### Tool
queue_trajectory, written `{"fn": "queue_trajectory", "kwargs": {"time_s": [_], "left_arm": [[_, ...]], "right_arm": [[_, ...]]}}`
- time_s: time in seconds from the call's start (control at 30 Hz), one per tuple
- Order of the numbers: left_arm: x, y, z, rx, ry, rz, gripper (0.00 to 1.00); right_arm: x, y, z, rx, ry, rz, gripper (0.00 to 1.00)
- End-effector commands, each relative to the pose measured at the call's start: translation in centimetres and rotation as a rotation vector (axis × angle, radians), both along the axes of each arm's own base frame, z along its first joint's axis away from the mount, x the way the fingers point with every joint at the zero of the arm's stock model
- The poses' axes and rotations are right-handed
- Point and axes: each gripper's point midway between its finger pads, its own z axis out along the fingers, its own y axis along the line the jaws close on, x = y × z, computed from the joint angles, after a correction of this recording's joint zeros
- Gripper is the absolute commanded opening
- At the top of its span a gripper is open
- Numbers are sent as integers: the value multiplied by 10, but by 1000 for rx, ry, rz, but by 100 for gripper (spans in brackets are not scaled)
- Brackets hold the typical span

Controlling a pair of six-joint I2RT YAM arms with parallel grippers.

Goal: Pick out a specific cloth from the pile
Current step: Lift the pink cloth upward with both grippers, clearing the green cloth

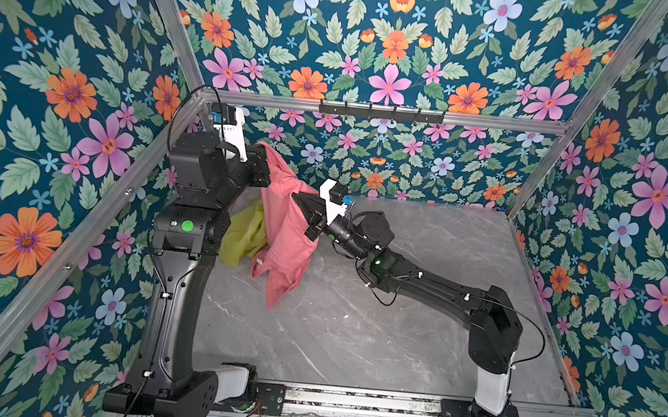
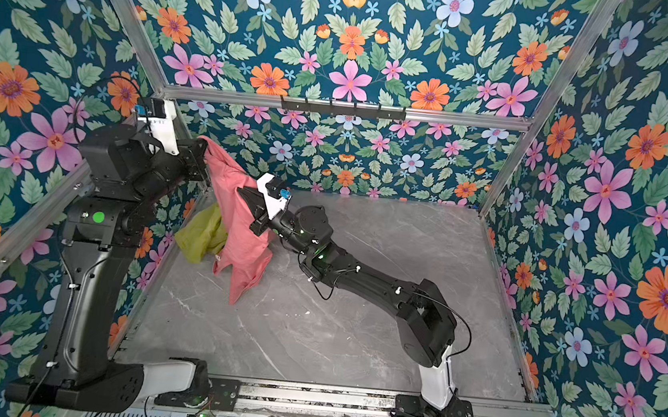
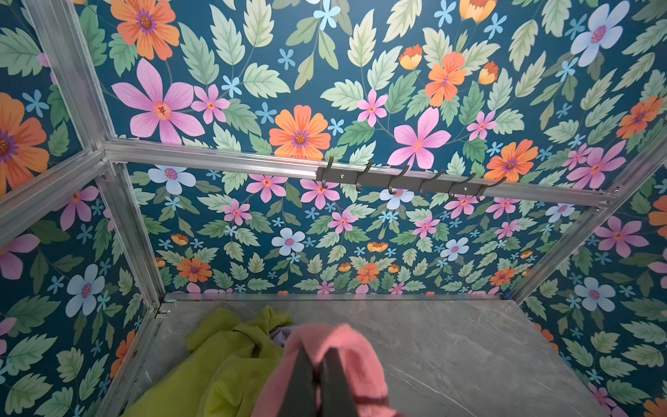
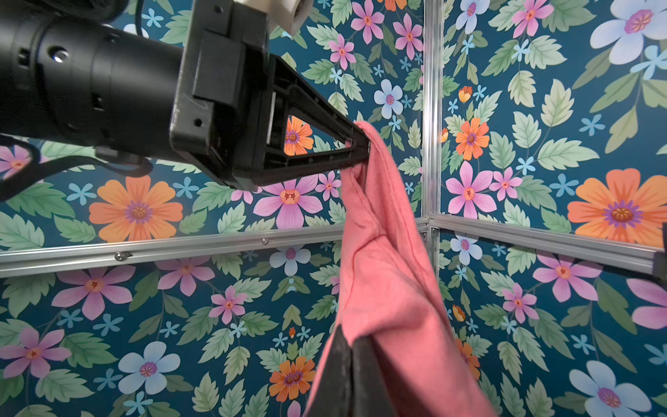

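The cloth (image 1: 286, 230), coral pink, hangs left of centre in both top views, stretched between the two arms and lifted above the grey marble table (image 1: 398, 307). Its top corner sits highest, at the upper left of the hanging fabric, where the left gripper (image 1: 263, 149) is pressed together on a bunched fold. In the right wrist view this gripper (image 4: 363, 145) comes in from the upper left of the frame and its two black fingers meet on the pink edge, with fabric falling away below them. Lower and to the right, the right gripper (image 1: 296, 198) pinches the cloth about halfway down, its jaws closed on the fabric. The same grip shows at the bottom of the right wrist view, where dark fingers (image 4: 346, 364) bite into the pink cloth. From these two held points the cloth drapes down in folds to a narrow tip near the table. Whether that tip touches the surface cannot be told.

The pile (image 3: 231, 346) lies at the table's far left corner, just behind and left of the hanging cloth. Its yellow-green garment (image 1: 244, 236) is crumpled on the table, partly hidden by the left arm. In the left wrist view a sliver of lilac cloth (image 3: 279, 337) peeks out between the yellow-green garment and the pink fabric.

A rack of dark hooks (image 1: 381, 111) is fixed to the metal rail on the flowered back wall, well apart from both arms.
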Motion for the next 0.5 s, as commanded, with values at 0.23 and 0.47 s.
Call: {"fn": "queue_trajectory", "kwargs": {"time_s": [0.23, 0.47], "left_arm": [[6, 0, 36, -10, -115, 4, 0], [17, -3, 37, -17, -127, -6, 0]], "right_arm": [[11, -6, 21, 31, 0, -10, 0], [23, -11, 27, 40, 37, -27, 0]]}}
